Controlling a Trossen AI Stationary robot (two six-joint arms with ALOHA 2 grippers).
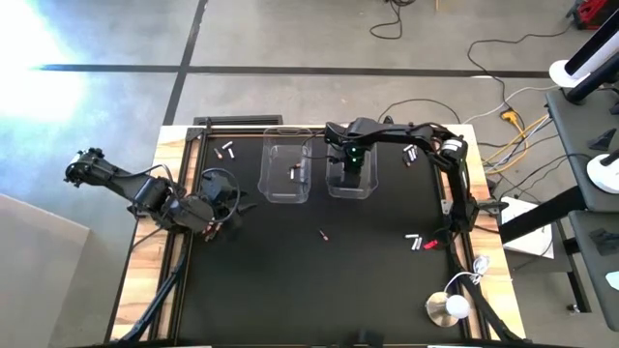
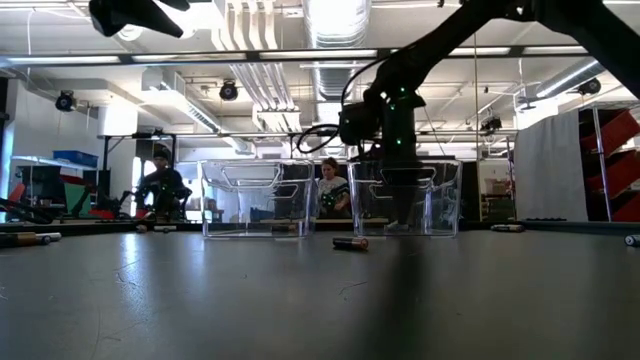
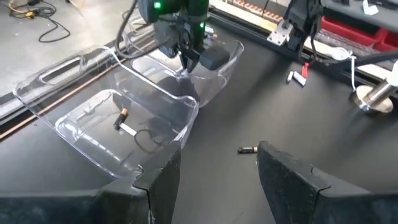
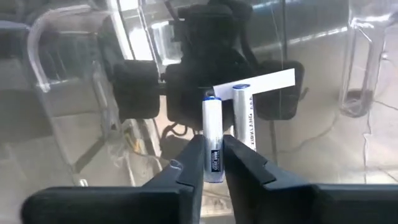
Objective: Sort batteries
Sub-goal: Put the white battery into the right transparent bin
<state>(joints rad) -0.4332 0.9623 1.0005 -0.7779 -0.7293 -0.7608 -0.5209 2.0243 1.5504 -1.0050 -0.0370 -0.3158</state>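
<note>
Two clear bins stand side by side at the far middle of the table. My right gripper points down into the right bin, shut on a silvery-white battery. Two more silvery batteries lie beside it in that bin. The left bin holds two batteries, one dark and one pale. A dark battery lies loose on the mat. My left gripper hovers open at the table's left side, holding nothing. My right gripper pinches the silvery battery's long sides between its two fingertips, near the end facing the wrist. The fingers come from above, pointing down inside the right bin. Whether the battery rests on the bin floor, I cannot tell.
Loose batteries lie at the far left, mid-table, far right and near right. A white round object sits at the near right corner. Two people sit beyond the table.
</note>
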